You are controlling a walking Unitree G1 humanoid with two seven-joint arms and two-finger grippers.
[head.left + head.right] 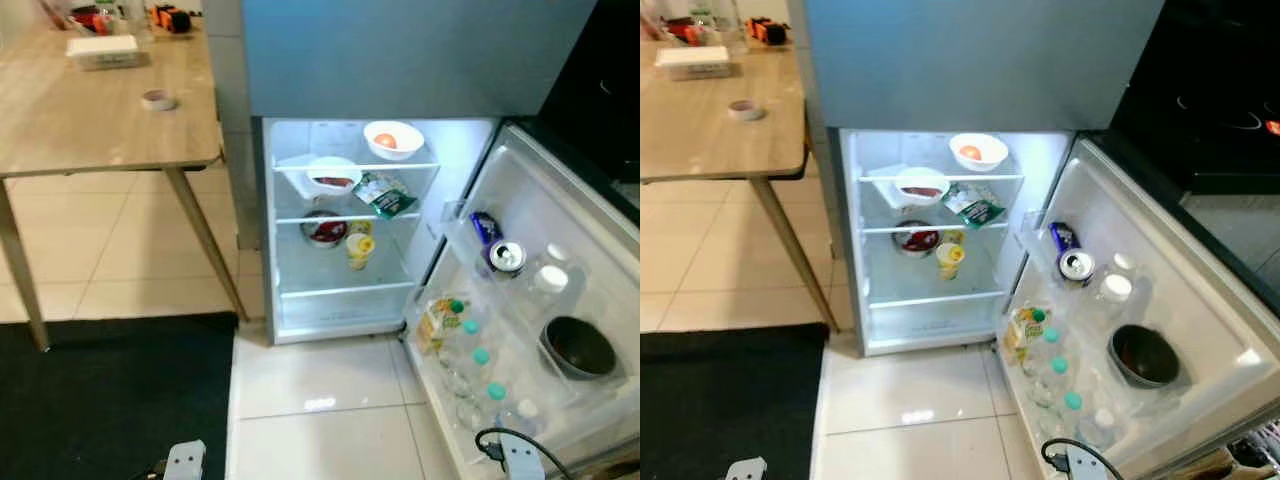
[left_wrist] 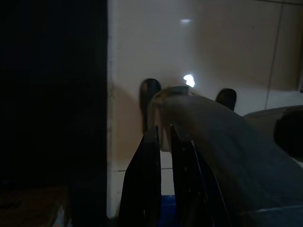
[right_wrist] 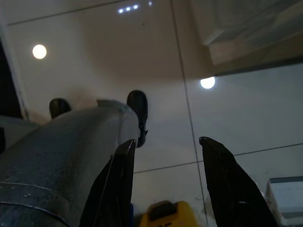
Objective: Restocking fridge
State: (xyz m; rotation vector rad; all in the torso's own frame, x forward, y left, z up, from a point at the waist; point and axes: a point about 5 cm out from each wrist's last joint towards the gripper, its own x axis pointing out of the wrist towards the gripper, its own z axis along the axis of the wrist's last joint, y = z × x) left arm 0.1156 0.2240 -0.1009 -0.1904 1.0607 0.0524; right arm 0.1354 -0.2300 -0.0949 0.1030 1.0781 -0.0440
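Observation:
The fridge [image 1: 345, 300] stands open in front of me, lit inside. Its top shelf holds a white bowl [image 1: 393, 139] with an orange item; below are a white bowl of red food [image 1: 333, 176] and a green packet [image 1: 385, 194]. A dark bowl [image 1: 324, 229] and a yellow cup [image 1: 360, 248] sit lower. The open door [image 1: 560, 250] on the right carries a can [image 1: 506, 257], a juice carton [image 1: 437, 322], several green-capped bottles [image 1: 480, 357] and a dark bowl [image 1: 577, 347]. Both arms hang low over the tiles. My left gripper [image 2: 163, 128] is nearly shut; my right gripper [image 3: 167, 141] is open and holds nothing.
A wooden table [image 1: 90, 120] stands to the left with a tape roll [image 1: 158, 99] and a white box [image 1: 102, 50]. A black mat [image 1: 110, 395] covers the floor at the lower left. White tiles [image 1: 320, 400] lie before the fridge. A dark counter [image 1: 1220, 100] is behind the door.

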